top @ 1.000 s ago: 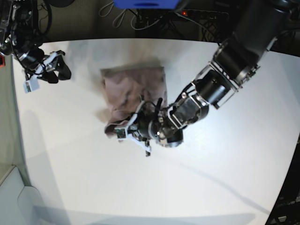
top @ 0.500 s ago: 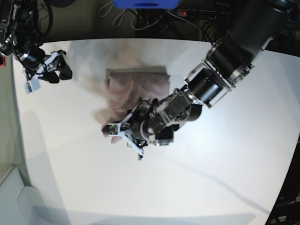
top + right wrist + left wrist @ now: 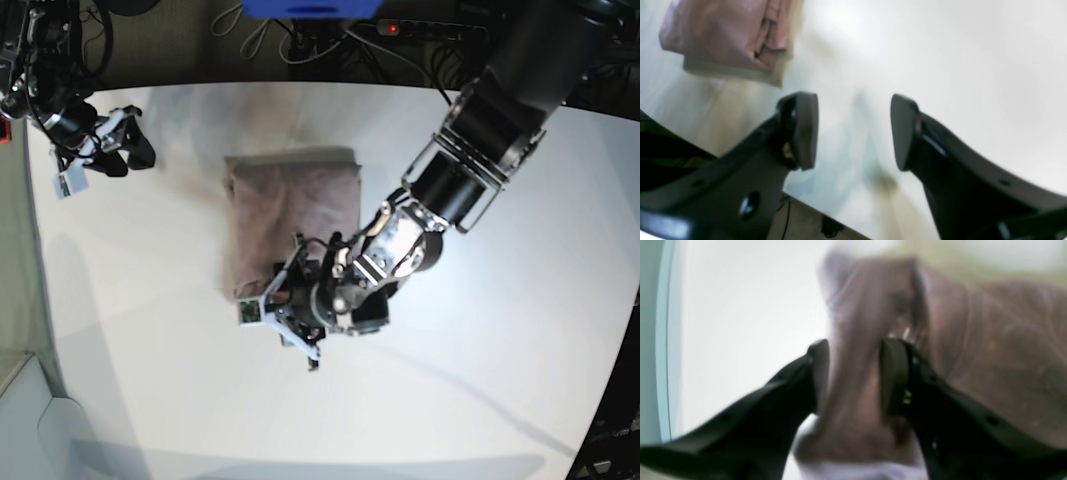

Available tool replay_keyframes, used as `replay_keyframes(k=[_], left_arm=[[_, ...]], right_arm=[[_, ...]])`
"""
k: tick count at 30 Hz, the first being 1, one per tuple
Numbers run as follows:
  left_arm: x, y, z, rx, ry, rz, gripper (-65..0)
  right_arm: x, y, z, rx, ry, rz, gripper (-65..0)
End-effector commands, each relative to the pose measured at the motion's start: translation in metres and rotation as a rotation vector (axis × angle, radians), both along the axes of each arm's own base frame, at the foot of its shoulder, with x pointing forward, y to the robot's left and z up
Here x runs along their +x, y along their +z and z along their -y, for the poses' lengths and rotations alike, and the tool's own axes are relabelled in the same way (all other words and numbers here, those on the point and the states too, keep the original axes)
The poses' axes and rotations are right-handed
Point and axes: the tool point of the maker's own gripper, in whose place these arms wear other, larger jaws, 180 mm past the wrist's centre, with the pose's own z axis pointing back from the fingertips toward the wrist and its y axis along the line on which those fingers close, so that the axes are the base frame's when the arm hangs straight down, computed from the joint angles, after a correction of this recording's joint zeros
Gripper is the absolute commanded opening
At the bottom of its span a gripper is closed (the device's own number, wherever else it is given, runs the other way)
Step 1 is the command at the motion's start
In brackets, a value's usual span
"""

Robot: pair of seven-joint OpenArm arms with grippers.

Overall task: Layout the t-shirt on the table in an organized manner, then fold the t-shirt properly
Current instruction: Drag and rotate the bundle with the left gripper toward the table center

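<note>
The dusty pink t-shirt lies folded into a rough rectangle on the white table, left of centre. My left gripper is low over the shirt's near edge. In the left wrist view the left gripper is open, its black fingers standing on either side of a raised fold of the t-shirt. My right gripper hovers at the table's far left corner. It is open and empty over bare table, with the t-shirt well away from it.
Behind the table's far edge are cables, a blue object and a power strip with a red light. The left arm's thick body reaches across the right half of the table. Dark floor lies beyond the edges.
The left gripper's fingers have spread apart and the hand has shifted toward the shirt's near edge. The lumpy near-left corner of the shirt now lies flatter. The right arm has stayed put.
</note>
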Motion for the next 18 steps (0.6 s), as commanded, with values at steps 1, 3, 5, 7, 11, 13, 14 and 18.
replay_keyframes(k=[1, 3, 5, 7, 11, 13, 14, 18], left_arm=[[0.011, 0.021, 0.008, -0.034, -0.007, 0.046, -40.3], [0.011, 0.021, 0.008, -0.034, -0.007, 0.046, -40.3], [0.011, 0.022, 0.008, -0.038, -0.006, 0.045, -40.2], [0.013, 0.025, 0.009, -0.042, -0.006, 0.052, -40.2], [0.028, 0.055, -0.002, -0.108, 0.039, 0.111, -40.2], [0.038, 0.072, -0.011, -0.166, 0.09, 0.135, -40.2], [0.042, 0.078, -0.017, -0.197, 0.121, 0.141, -40.2], [0.06, 0.104, -0.055, -0.312, 0.27, 0.176, -40.3]], right_arm=[[0.009, 0.014, 0.001, 0.006, 0.011, 0.056, -30.7], [0.012, 0.015, 0.0, 0.005, 0.014, 0.06, -30.7], [0.011, 0.014, 0.0, 0.001, 0.017, 0.052, -30.7], [0.011, 0.014, 0.001, 0.0, 0.017, 0.05, -30.7], [0.019, 0.019, 0.0, -0.001, 0.017, 0.073, -30.7], [0.019, 0.019, 0.0, 0.0, 0.019, 0.072, -30.7], [0.021, 0.021, 0.0, 0.0, 0.019, 0.08, -30.7], [0.03, 0.024, -0.011, 0.018, 0.039, 0.098, -30.7]])
